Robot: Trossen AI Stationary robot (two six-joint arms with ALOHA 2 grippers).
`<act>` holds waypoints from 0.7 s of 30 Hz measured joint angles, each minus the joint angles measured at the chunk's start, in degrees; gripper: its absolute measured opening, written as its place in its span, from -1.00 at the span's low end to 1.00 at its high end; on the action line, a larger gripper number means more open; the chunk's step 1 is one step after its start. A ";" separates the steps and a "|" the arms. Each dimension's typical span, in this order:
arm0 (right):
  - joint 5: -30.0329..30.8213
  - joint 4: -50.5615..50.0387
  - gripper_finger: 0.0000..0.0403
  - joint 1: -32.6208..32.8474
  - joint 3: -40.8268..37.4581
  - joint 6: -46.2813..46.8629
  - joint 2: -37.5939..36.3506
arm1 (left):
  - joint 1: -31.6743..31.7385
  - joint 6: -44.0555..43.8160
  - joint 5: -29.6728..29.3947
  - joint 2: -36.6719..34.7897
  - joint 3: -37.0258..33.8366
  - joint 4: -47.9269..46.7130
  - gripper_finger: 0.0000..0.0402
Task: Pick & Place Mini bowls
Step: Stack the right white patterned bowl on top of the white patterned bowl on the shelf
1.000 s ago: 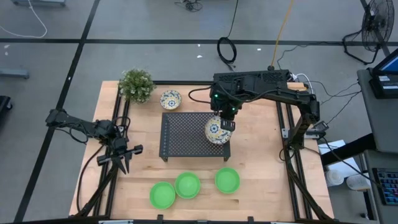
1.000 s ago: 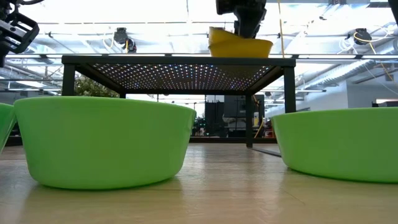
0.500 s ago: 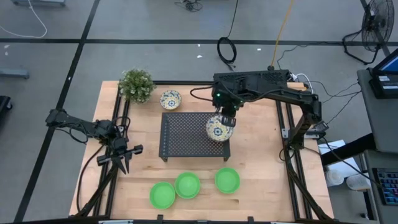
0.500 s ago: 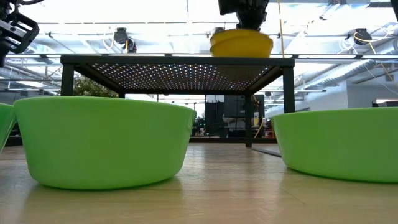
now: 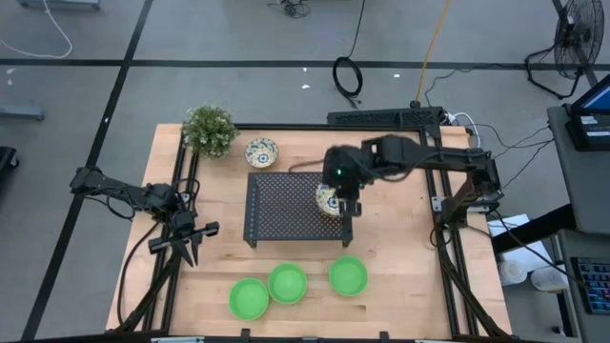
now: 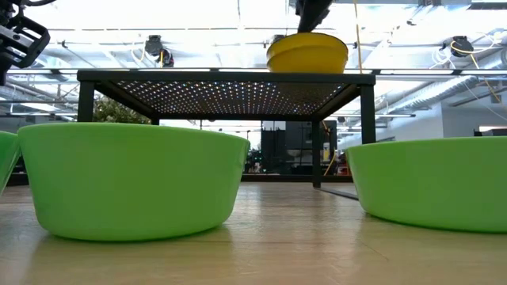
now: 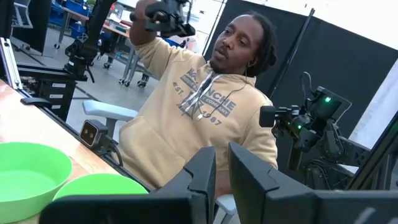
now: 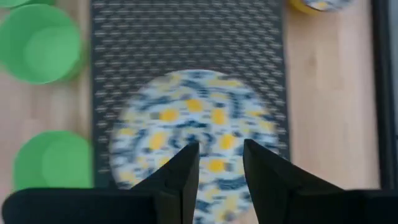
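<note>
Released, the patterned bowl (image 5: 327, 200) now sits flat on the black rack (image 5: 286, 205)
Right gripper (image 8: 219, 163) hovers above it, fingers parted, holding nothing; left gripper (image 5: 188, 236) waits near the table's left edge, nearly closed, empty.

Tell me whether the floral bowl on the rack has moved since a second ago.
Yes, slightly. In the low view the floral bowl was tilted with one edge lifted; now it sits level on the black rack, near the same right end.
</note>
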 joint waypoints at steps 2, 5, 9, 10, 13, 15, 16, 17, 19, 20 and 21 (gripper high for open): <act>0.02 1.53 -0.43 2.33 -0.91 1.16 0.00 | 0.00 0.00 0.01 0.00 0.01 0.01 -0.77; 0.08 4.07 -0.43 5.27 -3.71 1.71 0.00 | 0.01 0.00 0.00 0.00 0.01 0.02 -0.77; 0.15 6.26 -0.43 7.82 -8.00 2.99 0.02 | 0.02 0.00 0.00 0.00 0.02 0.02 -0.77; 0.20 6.82 -0.43 8.29 -9.08 3.00 0.02 | 0.00 0.00 0.02 0.00 0.02 0.02 -0.77; 0.26 8.55 -0.43 9.31 -11.84 2.49 0.11 | 0.01 0.00 0.02 0.00 0.01 0.01 -0.77; 0.43 8.66 -0.43 9.52 -12.19 2.01 0.13 | 0.00 0.00 0.02 0.00 0.02 0.00 -0.77; 0.59 8.77 -0.43 9.51 -12.19 1.95 0.12 | 0.02 0.00 0.02 0.00 0.00 0.00 -0.77; 1.32 8.90 -0.43 9.47 -12.10 2.00 0.09 | 0.02 0.00 0.02 0.00 0.00 0.02 -0.77; 3.01 8.43 -0.43 9.47 -11.38 2.15 0.09 | 0.02 0.00 0.02 0.01 0.00 0.00 -0.77; 3.19 7.89 -0.43 9.45 -10.79 2.15 0.11 | 0.00 0.00 0.01 0.01 0.01 0.02 -0.77; 3.17 7.65 -0.43 9.43 -10.18 2.15 0.11 | 0.00 0.00 0.00 0.00 0.02 0.02 -0.77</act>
